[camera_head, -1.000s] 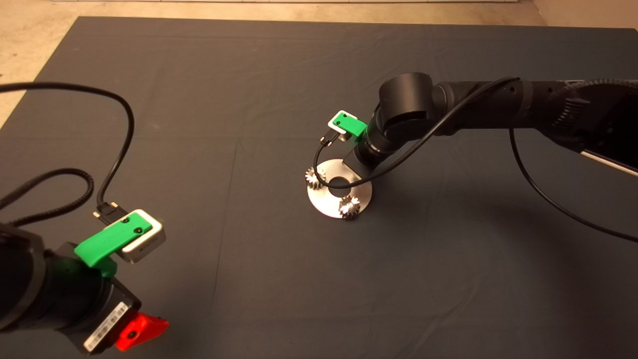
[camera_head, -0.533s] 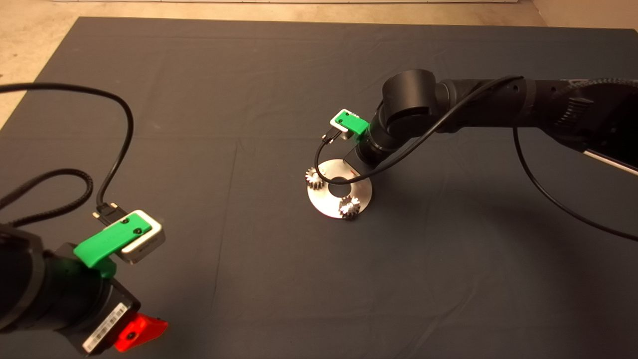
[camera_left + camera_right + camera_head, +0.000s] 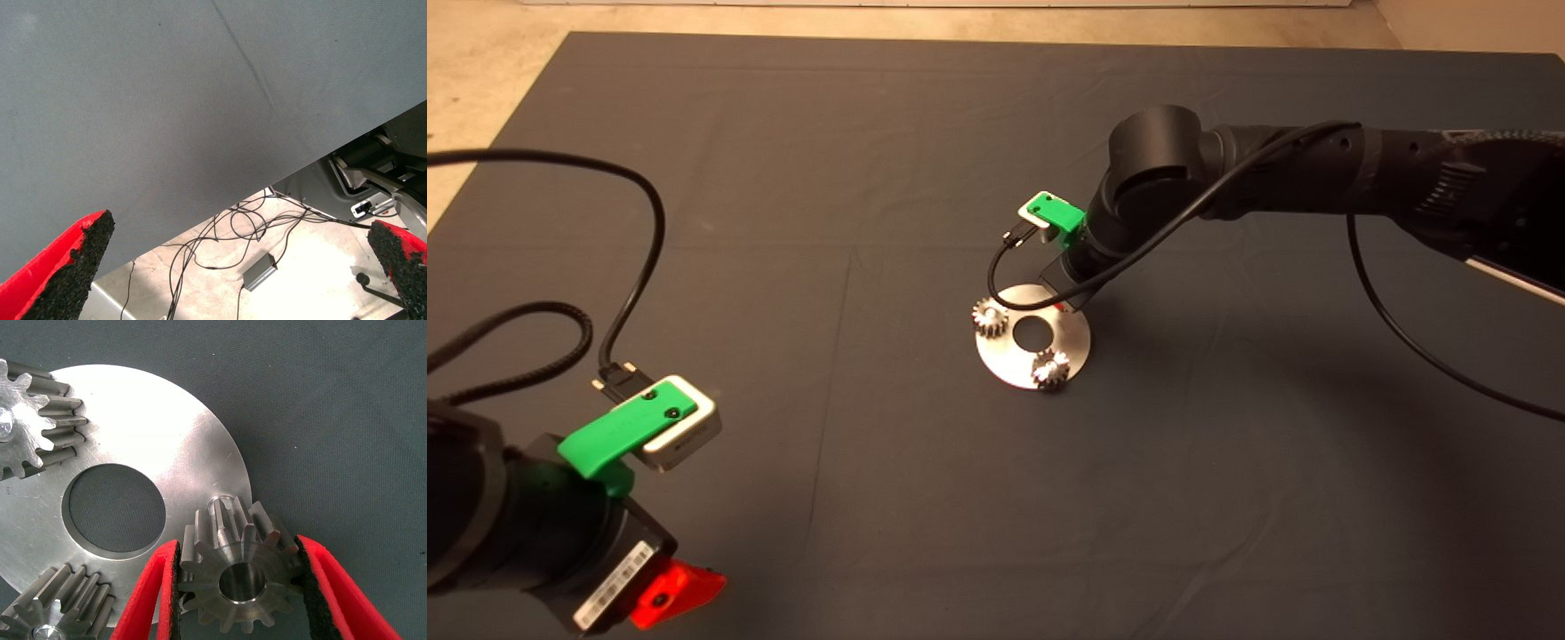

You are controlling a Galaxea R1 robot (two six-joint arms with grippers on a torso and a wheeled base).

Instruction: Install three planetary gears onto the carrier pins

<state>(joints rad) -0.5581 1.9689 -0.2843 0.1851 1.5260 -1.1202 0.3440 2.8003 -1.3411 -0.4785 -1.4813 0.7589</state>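
1. Two grippers are in view. The left gripper waits at the lower left edge of the head view, well apart from the disc, with only one red finger showing there.
2. In the left wrist view its two fingertips stand wide apart, spread and holding nothing. Between them lie the dark mat, its edge, and the floor beyond with loose cables.
3. Near the middle of the mat lies the shiny round disc with its centre hole.
4. One planetary gear sits on a carrier pin at the disc's left rim; the silver pin top shows in that gear's centre in the right wrist view.
5. A second gear sits on a pin at the disc's near rim, with its pin top also visible in the gear's hole.
6. The right arm reaches in from the right and points down over the disc's far right edge.
7. The right gripper holds the third gear between its two red fingers, the black pads pressed against the teeth on both sides.
8. This gear hangs at the disc's rim, partly over the metal and partly over the mat. Its centre hole looks dark and empty, but whether it is seated on the third pin cannot be told.
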